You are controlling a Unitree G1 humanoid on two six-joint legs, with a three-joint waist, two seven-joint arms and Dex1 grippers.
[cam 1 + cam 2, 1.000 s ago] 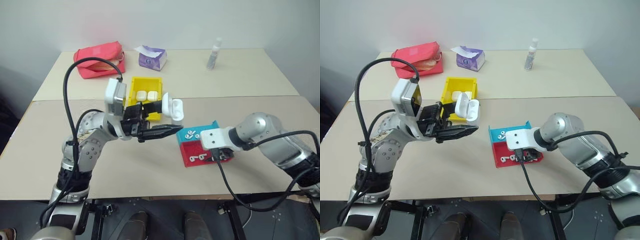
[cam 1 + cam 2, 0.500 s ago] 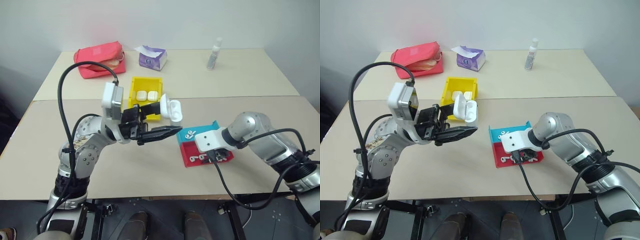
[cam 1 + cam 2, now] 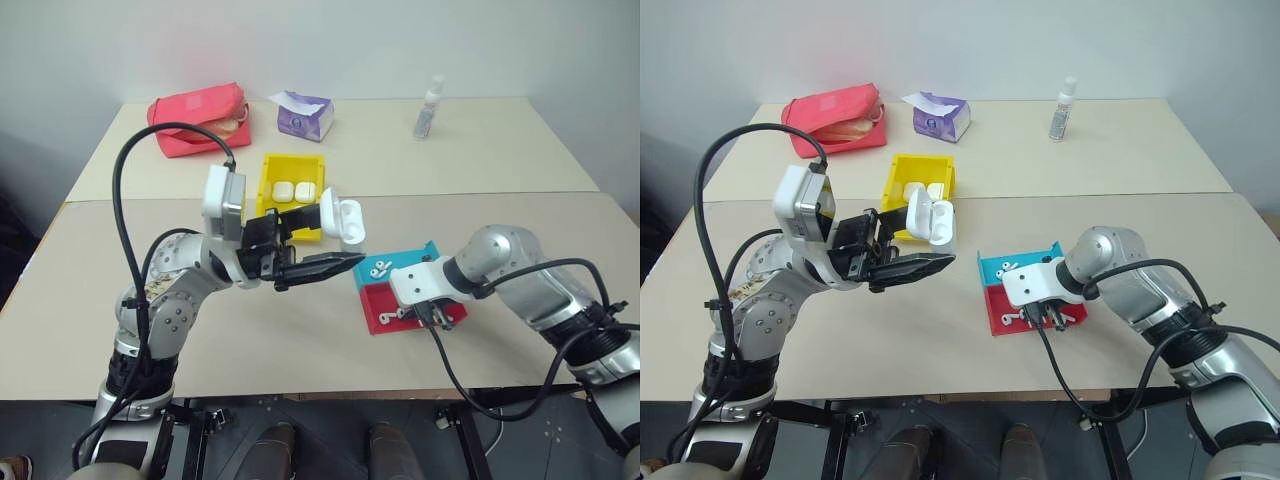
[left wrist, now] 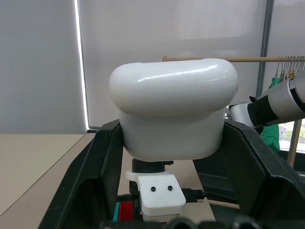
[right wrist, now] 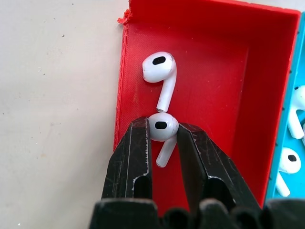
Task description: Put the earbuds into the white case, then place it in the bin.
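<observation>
Pinching earbud [image 5: 162, 129] (red tray [image 5: 209, 62]); no legible writing.

white case [image 4: 174, 117] held aloft, earbud [image 5: 162, 131] pinched

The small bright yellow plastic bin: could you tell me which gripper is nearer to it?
Left. The left gripper hovers just in front of the yellow bin; the right gripper is down in the red tray.

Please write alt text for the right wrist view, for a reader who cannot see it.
The right gripper is shut on one white earbud in the red tray. A second earbud lies loose beside it, and more lie in the teal tray next to it.
</observation>
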